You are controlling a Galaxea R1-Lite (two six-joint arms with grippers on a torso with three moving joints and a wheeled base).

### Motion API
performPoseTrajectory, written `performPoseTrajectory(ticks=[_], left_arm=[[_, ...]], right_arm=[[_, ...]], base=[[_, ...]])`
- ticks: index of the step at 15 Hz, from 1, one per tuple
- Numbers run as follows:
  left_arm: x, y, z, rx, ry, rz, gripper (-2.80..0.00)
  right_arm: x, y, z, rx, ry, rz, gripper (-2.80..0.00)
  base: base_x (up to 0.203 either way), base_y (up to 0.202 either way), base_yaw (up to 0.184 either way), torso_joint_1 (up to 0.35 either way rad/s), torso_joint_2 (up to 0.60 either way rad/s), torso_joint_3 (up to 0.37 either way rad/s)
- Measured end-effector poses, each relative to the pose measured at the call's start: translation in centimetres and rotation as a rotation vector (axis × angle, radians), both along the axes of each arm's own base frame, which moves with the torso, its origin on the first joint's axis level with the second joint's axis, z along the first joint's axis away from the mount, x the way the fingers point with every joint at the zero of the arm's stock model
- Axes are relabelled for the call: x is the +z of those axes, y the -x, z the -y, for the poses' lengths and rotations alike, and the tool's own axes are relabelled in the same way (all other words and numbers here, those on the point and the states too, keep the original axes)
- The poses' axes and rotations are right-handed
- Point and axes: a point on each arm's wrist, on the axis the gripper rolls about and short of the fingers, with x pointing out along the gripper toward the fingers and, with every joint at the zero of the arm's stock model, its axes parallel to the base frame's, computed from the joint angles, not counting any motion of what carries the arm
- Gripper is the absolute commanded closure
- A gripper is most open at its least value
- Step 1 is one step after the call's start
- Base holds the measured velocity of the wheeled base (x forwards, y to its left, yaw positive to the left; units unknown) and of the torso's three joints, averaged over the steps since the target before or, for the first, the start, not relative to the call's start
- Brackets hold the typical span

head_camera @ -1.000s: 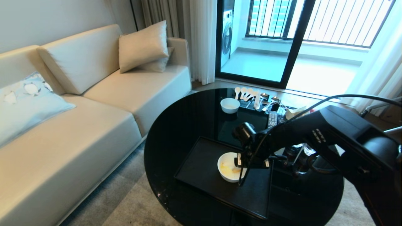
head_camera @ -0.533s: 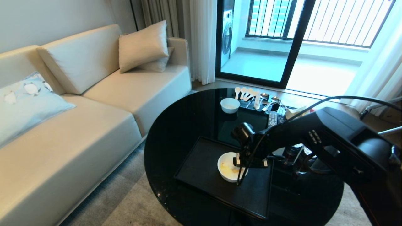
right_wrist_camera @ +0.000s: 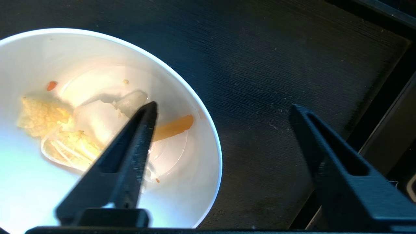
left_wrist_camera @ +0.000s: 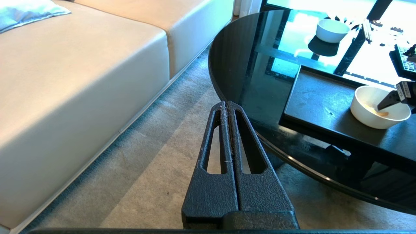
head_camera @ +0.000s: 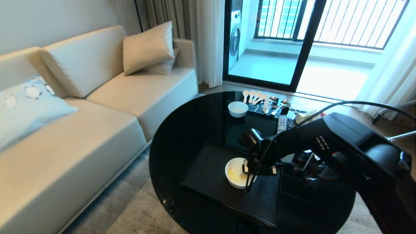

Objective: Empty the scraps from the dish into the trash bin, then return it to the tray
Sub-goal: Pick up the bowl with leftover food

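The dish (head_camera: 232,174), a white bowl, stands on the black tray (head_camera: 208,172) near the table's front. Orange, yellow and white scraps (right_wrist_camera: 58,130) lie inside the dish (right_wrist_camera: 182,182). My right gripper (right_wrist_camera: 222,107) is open and straddles the rim on the side nearest my arm. One finger (right_wrist_camera: 130,152) reaches down inside the bowl, the other (right_wrist_camera: 328,156) hangs outside over the tray (right_wrist_camera: 276,65). The head view shows that gripper (head_camera: 249,178) at the bowl's right edge. My left gripper (left_wrist_camera: 226,104) is shut and parked over the carpet beside the table. The trash bin is out of view.
The tray rests on a round black glass table (head_camera: 182,130). Farther back stand a smaller white bowl (head_camera: 238,109), several white spoons (head_camera: 255,96) and a remote control (head_camera: 282,123). A cream sofa (head_camera: 97,130) runs along the left.
My right arm has sunk a little, bringing the gripper lower over the dish's rim. The dish and tray have not moved.
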Motion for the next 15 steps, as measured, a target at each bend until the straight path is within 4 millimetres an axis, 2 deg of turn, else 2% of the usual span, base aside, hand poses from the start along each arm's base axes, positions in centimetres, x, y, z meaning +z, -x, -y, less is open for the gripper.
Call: performPoseTrajectory(ticks=[15], left_arm=[[0.00, 0.00, 0.00, 0.000, 0.000, 0.000, 0.00]], right_arm=[[-0.53, 0.27, -0.15, -0.007, 0.002, -0.018, 0.00]], base=[[0.000, 0.000, 0.000, 0.000, 0.00, 0.000]])
